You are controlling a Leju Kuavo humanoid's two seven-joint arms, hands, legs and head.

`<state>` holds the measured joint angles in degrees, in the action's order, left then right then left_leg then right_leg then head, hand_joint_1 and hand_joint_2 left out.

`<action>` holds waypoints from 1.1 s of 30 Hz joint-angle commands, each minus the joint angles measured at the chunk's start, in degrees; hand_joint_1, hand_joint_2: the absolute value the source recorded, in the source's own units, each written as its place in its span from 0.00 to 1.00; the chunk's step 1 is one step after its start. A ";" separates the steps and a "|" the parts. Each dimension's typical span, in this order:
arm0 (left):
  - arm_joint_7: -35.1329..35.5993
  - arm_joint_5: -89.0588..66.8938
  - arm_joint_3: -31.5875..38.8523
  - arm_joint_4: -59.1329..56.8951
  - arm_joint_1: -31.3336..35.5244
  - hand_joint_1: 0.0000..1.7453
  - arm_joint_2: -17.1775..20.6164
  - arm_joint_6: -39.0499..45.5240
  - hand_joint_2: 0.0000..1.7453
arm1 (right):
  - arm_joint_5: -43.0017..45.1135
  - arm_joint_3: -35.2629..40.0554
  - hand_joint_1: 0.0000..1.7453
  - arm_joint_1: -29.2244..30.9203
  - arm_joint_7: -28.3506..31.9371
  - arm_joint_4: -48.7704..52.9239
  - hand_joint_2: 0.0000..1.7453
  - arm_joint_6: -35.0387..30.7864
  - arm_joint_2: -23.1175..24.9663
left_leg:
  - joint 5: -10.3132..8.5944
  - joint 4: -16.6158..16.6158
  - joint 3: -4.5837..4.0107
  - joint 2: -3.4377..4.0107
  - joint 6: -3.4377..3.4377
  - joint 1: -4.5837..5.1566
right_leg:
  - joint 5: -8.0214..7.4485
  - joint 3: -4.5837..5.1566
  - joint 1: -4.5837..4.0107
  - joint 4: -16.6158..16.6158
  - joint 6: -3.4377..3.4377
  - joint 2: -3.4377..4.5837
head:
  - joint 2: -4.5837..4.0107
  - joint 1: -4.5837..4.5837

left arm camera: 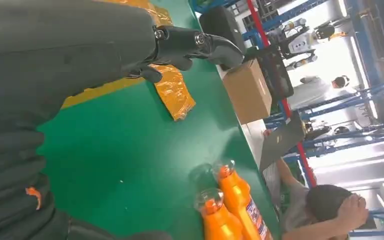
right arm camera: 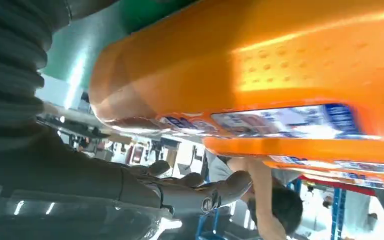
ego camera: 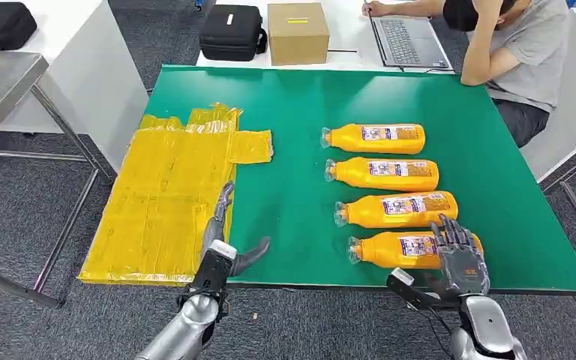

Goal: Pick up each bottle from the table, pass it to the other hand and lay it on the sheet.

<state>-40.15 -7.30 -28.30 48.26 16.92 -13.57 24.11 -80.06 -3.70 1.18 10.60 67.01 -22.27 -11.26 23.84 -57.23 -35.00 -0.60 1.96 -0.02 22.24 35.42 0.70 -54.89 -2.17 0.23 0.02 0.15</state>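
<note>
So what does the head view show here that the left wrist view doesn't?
Only the head view shows all four bottles, the nearest bottle under the right hand, and the black case. Unlike the head view, the left wrist view shows blue racks behind the seated person and the left hand close up, holding nothing. Both show the green table, yellow sheet, cardboard box and laptop.

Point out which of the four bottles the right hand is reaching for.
The bottle nearest the table's front edge; the right hand covers its base end, while the other three lie farther back, untouched.
</note>
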 commanded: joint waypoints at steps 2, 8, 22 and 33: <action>0.15 -0.73 -0.17 -3.60 1.30 0.00 -0.35 -0.40 1.00 | 1.74 -3.94 0.00 1.63 2.28 -9.16 1.00 -0.44 2.13 | 0.11 0.07 0.31 0.05 -0.09 -0.05 | 0.10 -0.32 -0.06 0.09 0.07 0.00 | -0.02 0.00; 0.15 -0.72 -0.15 -3.70 1.42 0.00 -0.37 -0.44 1.00 | 1.90 -3.95 0.00 1.68 2.46 -9.45 1.00 -0.60 2.01 | 0.11 0.06 0.35 0.07 -0.09 -0.05 | 0.09 -0.34 -0.06 0.08 0.08 -0.02 | 0.00 0.00; 0.15 0.10 -1.43 -5.33 3.30 0.00 -1.26 -0.94 1.00 | 6.57 -5.16 0.96 8.84 7.27 -29.13 1.00 0.24 -1.97 | 0.12 0.03 0.76 0.03 -0.15 -0.05 | 0.08 -0.74 -0.06 0.12 0.05 -0.08 | 0.00 0.00; 0.15 1.44 -2.77 -5.26 4.33 0.00 -0.95 -0.68 1.00 | 3.89 -3.49 0.99 10.64 6.15 -35.09 1.00 1.41 -4.18 | 0.17 0.11 1.21 -0.25 0.14 -0.03 | 0.27 -0.80 -0.09 0.33 -0.09 -0.30 | 0.00 0.00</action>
<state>-40.15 -6.89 -28.61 46.53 18.28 -15.30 23.43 -73.99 -8.24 11.90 18.29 44.37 -23.04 -13.88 23.98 -57.23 -33.82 -0.58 2.25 0.03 22.33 34.43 0.70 -54.69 -2.44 0.28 0.02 0.15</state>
